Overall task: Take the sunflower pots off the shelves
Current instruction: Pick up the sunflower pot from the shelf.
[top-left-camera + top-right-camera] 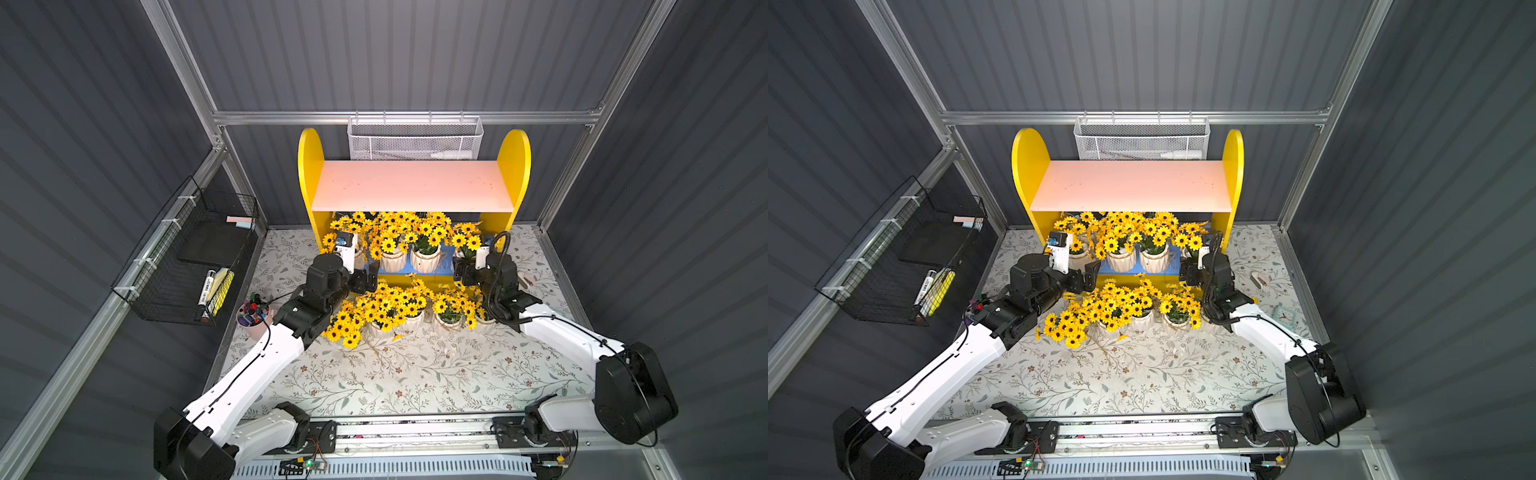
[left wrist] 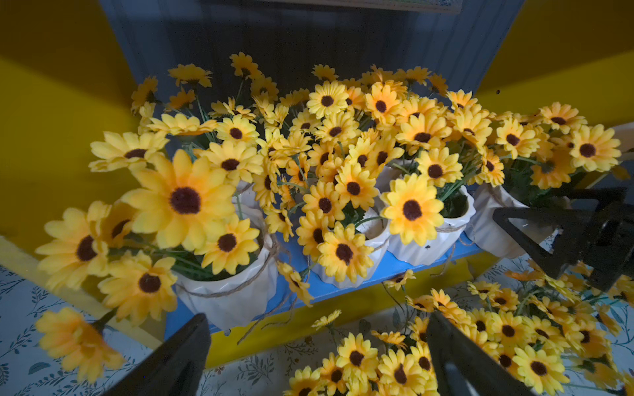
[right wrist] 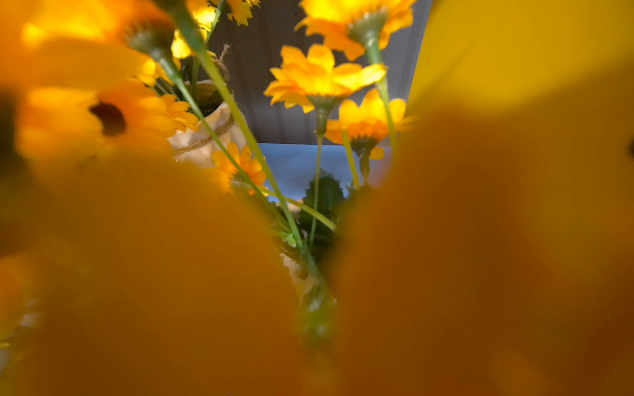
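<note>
The yellow shelves (image 1: 411,185) stand at the back; the pink upper board is bare. Several sunflower pots (image 1: 392,262) (image 2: 230,298) crowd the blue lower board (image 2: 291,257). Several more (image 1: 411,322) (image 1: 1142,320) stand on the table in front. My left gripper (image 2: 317,319) (image 1: 368,276) is open and holds nothing, just in front of the leftmost shelf pot. My right gripper (image 1: 459,266) is at the shelf's right end, its fingers (image 2: 566,236) closed on the rightmost pot (image 2: 494,219). Blurred petals fill the right wrist view and hide its jaws.
A pink cup of markers (image 1: 253,318) sits beside the left arm. A black wire basket (image 1: 195,266) hangs on the left wall and a white mesh basket (image 1: 415,141) behind the shelves. A small teal clock (image 1: 1285,316) lies by the right arm.
</note>
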`<action>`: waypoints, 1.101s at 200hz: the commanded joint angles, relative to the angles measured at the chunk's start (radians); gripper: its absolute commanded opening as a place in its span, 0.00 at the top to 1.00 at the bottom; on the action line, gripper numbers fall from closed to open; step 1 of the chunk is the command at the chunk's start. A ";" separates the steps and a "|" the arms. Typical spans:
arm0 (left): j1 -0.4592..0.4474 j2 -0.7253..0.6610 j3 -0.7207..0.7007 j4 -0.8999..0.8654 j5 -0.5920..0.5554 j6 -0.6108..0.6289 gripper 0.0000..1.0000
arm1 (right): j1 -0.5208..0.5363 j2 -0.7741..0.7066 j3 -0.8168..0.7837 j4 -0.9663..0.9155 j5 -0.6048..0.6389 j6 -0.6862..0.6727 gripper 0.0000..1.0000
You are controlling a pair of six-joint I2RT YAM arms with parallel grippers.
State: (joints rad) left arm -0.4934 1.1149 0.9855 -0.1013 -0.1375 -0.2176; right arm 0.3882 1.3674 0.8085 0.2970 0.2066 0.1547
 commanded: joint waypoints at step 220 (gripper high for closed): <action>0.007 0.011 -0.018 0.041 0.066 -0.008 0.01 | 0.026 -0.248 -0.045 -0.019 -0.140 -0.037 1.00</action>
State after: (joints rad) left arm -0.4934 1.1233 0.9844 -0.0750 -0.0887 -0.2180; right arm 0.3958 1.1774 0.7536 0.2302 0.0742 0.1448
